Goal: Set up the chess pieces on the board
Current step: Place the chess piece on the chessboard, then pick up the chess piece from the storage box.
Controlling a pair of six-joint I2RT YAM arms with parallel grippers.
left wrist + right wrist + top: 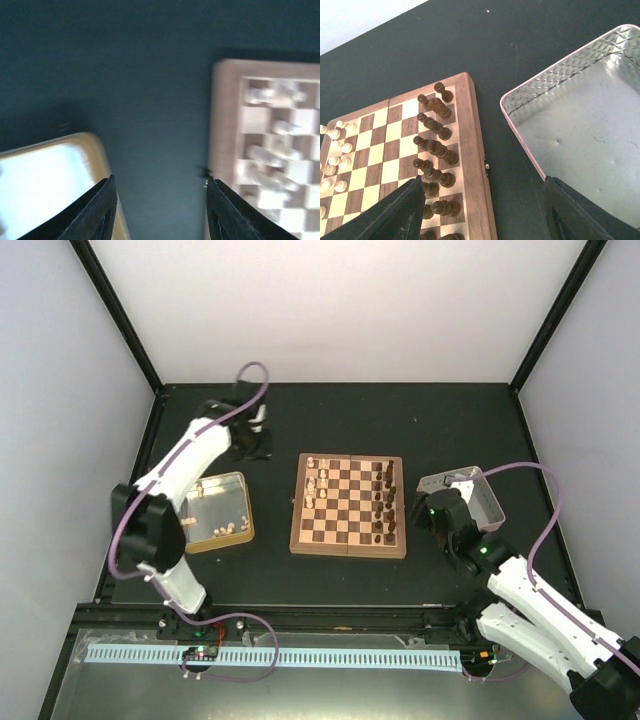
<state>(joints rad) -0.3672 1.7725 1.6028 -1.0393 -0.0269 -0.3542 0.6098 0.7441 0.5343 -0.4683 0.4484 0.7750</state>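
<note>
- Left gripper (159, 178), jaws wide and empty, just left of the board (348, 508).
- Pale chess pieces (226, 530) lie in the tin (215, 498), farther left; left arm nearer.
- Right gripper (484, 181) open, empty.

1. The top view looks steeply down from high behind the near edge of the counter (440, 430), far enough back to take in all of it, with the board (349, 505) at its middle.
2. The left wrist view sits close over the counter, blurred, facing a corner of the gold tin (100, 155) and one board edge.
3. The right wrist view, sharp and near, faces the board's opposite side and the silver tray (580, 130).
4. All three share the board.
</note>
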